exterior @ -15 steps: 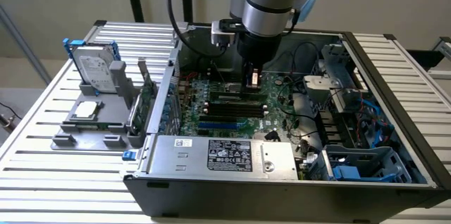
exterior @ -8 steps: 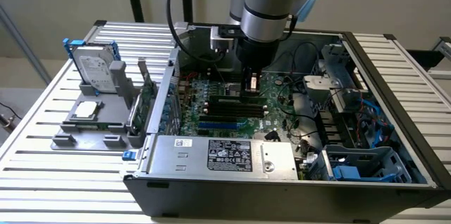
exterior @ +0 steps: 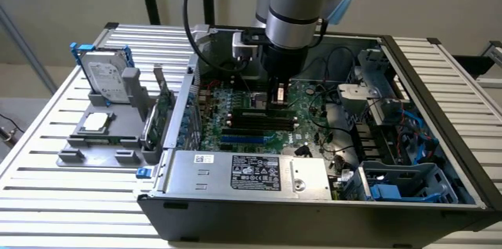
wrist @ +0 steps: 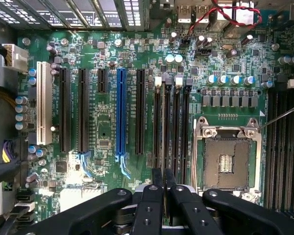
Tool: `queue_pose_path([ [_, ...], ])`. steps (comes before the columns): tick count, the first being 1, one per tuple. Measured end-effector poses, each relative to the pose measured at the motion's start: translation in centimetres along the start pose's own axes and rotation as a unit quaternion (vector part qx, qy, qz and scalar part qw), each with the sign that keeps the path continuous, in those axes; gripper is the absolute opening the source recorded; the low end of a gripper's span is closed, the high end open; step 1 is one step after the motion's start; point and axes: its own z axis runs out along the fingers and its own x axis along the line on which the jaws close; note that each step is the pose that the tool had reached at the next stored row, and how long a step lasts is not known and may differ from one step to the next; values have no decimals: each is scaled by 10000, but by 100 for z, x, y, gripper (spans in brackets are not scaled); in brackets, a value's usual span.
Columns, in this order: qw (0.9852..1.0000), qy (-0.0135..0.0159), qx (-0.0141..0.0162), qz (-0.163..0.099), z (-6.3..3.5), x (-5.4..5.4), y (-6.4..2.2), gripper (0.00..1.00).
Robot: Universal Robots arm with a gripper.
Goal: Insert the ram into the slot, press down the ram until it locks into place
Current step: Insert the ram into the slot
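My gripper reaches down into the open computer case, right over the row of black memory slots. In the wrist view its two black fingers stand close together, with a thin gap between them. The ram shows edge-on as a thin pale strip standing in the second of several parallel black slots, and it runs straight into that gap. The fingers appear shut on the ram's upper edge. In the exterior view the ram's near end shows beside the gripper.
A metal CPU socket lies beside the slots, and a bright-blue connector strip on their other side. The power supply fills the case's near side. A hard drive on a grey stand sits outside, at the exterior view's left.
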Motion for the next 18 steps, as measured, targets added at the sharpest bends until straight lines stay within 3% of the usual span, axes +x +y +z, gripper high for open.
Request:
queue_pose_path([
  [5, 10000, 46, 18, 2, 25, 0, 8, 13],
  [12, 10000, 80, 45, 14, 48, 0, 15, 13],
  [18, 9999, 92, 71, 33, 75, 0, 28, 13],
])
